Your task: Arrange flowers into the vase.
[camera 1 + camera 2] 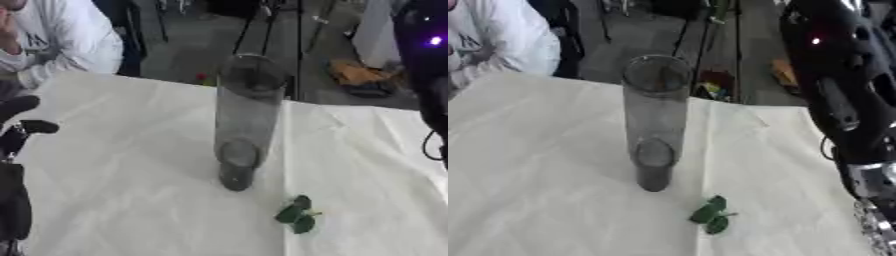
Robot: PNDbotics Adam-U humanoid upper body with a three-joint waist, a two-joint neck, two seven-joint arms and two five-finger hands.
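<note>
Left hand (19, 117): at the left edge of the left eye view, dark fingers showing; whether they are curled or straight cannot be told.
Right hand: at the upper right; the right arm (842, 100) shows, along the right side.
Vase (248, 120): well right of the left hand, mid-bench, upright, tall, clear, empty. Likely fragile, slippery and tippy.
Leaf sprig (297, 214): in front of the vase's foot, nearer the right arm, lying flat on the bench (114, 175). Likely light and limp; take it by the stem.
Flowers: none visible on the bench.

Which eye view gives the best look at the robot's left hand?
The left eye view: the left hand shows at the left edge, dark fingers relaxed above the white tablecloth. The right eye view shows none of it.
</note>
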